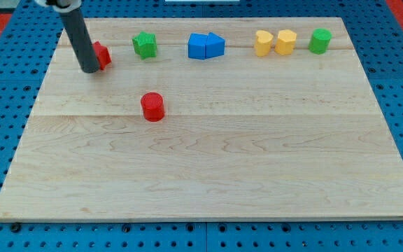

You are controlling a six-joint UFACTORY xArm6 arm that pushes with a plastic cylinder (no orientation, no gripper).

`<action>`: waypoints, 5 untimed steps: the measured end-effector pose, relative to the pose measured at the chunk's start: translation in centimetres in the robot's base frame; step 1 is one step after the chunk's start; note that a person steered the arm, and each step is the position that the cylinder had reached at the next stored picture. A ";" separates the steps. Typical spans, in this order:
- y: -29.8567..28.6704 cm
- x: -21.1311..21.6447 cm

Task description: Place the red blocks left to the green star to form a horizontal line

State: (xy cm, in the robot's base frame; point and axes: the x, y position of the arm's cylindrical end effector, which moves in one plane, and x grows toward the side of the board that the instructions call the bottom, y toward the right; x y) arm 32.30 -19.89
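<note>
My tip (89,70) rests on the board at the view's upper left, touching the left side of a red block (102,55) that the rod partly hides, so its shape is unclear. A green star (145,45) sits just right of that red block, with a small gap between them. A red cylinder (152,106) stands alone lower down, below and slightly right of the star, apart from my tip.
Along the top row, right of the star: two blue blocks (206,46) touching, a yellow heart-like block (262,43), a second yellow block (285,42), and a green cylinder (320,40). The wooden board (208,175) lies on a blue pegboard.
</note>
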 end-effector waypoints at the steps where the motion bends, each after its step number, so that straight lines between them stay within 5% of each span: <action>1: 0.2 -2.7; 2: 0.2 0.3; 3: 0.2 8.7; 4: 4.7 17.6; 5: 13.6 20.1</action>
State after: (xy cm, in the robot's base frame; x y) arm 52.44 -6.26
